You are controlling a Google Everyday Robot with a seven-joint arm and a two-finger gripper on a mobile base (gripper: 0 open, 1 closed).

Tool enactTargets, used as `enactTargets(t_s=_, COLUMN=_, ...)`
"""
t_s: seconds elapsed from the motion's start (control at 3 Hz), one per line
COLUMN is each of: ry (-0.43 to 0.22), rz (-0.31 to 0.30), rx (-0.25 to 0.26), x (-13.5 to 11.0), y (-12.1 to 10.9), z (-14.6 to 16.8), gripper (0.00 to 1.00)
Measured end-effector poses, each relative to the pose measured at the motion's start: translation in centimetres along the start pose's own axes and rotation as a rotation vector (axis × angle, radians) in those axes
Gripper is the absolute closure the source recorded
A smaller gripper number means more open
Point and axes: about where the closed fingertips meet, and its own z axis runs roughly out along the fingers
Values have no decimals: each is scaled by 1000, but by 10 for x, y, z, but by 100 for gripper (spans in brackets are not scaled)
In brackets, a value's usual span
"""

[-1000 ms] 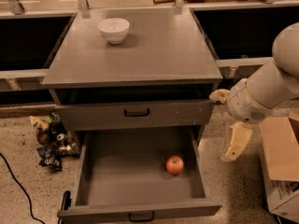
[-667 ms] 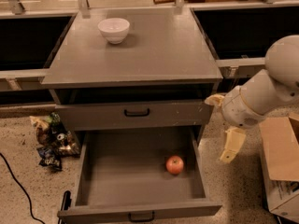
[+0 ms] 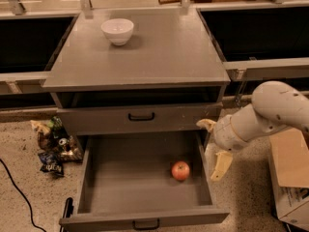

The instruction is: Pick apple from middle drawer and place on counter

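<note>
The red apple point(image 3: 180, 170) lies on the floor of the open middle drawer point(image 3: 125, 192), right of centre. The grey counter point(image 3: 159, 52) tops the cabinet. My gripper point(image 3: 213, 146) hangs at the drawer's right wall, right of the apple and above it. Its two cream fingers are spread apart, one point(image 3: 206, 125) near the closed drawer front, one point(image 3: 221, 166) lower down. Nothing is between them.
A white bowl point(image 3: 118, 31) stands on the counter at back left. Snack bags point(image 3: 54, 145) lie on the floor left of the cabinet. A cardboard box point(image 3: 292, 173) sits on the right. A black cable point(image 3: 19, 197) runs across the floor at left.
My arm and gripper have moved left, closer to the drawer's right wall. The apple has not moved.
</note>
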Motion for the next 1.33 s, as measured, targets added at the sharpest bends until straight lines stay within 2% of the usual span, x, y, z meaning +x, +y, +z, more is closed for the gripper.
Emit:
enactTargets(t_s=0.33, ry=-80, rz=7, rx=-54, x=14, y=-5, z=50, gripper=0)
enactTargets(t_s=1.0, ry=-96, rz=11, rx=-60, x=18, y=-5, z=57, gripper=0)
enactTargets(t_s=1.33, ry=-131, rz=23, rx=-26, x=40, y=-8, z=77, gripper=0)
